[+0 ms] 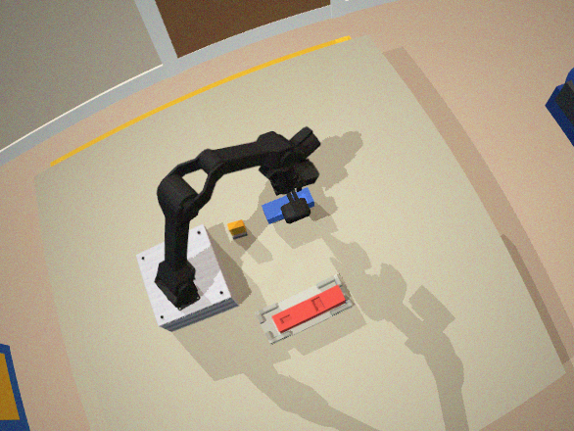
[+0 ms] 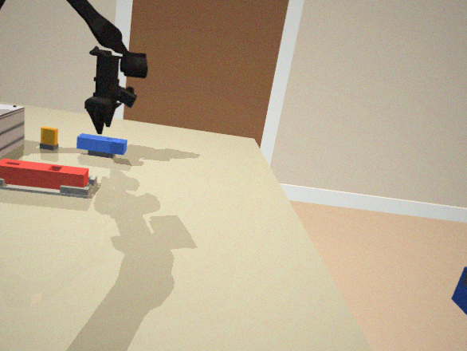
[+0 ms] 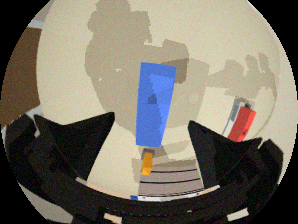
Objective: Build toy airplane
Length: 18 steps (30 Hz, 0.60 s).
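The red fuselage [image 1: 301,313] [image 2: 32,177] [image 3: 242,124] lies lengthwise in the grey cradle [image 1: 267,313] [image 2: 76,191], upright with both sockets facing up and empty. It looks level. The blue wing [image 1: 273,212] [image 2: 92,143] [image 3: 147,127] rests flat, raised on a small dark block. The orange tail fin [image 1: 236,226] [image 2: 49,136] [image 3: 147,163] stands upright on a dark base beside the wing. My gripper [image 1: 295,200] [image 2: 103,129] [image 3: 152,120] is open and empty, pointing down just above the wing. In the wrist view its fingers are on either side of the wing's width.
The white, grey-sided arm base block [image 1: 215,274] [image 2: 12,132] [image 3: 167,181] stands left of the cradle and near the tail fin. A yellow strip [image 1: 201,92] runs along the far table edge. Arm shadows fall across the table.
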{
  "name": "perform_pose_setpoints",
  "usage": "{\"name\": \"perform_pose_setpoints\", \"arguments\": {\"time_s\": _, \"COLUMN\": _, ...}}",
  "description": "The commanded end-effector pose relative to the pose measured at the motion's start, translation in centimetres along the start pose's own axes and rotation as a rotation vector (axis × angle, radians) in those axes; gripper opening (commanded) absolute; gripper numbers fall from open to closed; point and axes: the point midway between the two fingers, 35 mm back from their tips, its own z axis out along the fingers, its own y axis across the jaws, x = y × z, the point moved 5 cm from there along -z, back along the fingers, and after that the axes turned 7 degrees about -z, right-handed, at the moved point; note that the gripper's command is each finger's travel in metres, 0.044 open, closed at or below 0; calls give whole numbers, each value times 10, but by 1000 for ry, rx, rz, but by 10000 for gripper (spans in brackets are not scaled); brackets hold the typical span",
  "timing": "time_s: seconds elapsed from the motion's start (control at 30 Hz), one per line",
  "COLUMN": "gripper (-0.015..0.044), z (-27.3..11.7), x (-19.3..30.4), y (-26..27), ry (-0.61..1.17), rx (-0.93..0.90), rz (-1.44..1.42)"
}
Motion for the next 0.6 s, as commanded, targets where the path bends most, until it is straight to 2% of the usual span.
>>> {"name": "perform_pose_setpoints", "arguments": {"time_s": 0.0, "gripper": 440, "z": 8, "x": 1, "y": 0, "ry": 8, "rx": 3, "rz": 3}}
{"name": "perform_pose_setpoints", "arguments": {"time_s": 0.57, "gripper": 440, "z": 34, "x": 1, "y": 0, "ry": 8, "rx": 3, "rz": 3}}
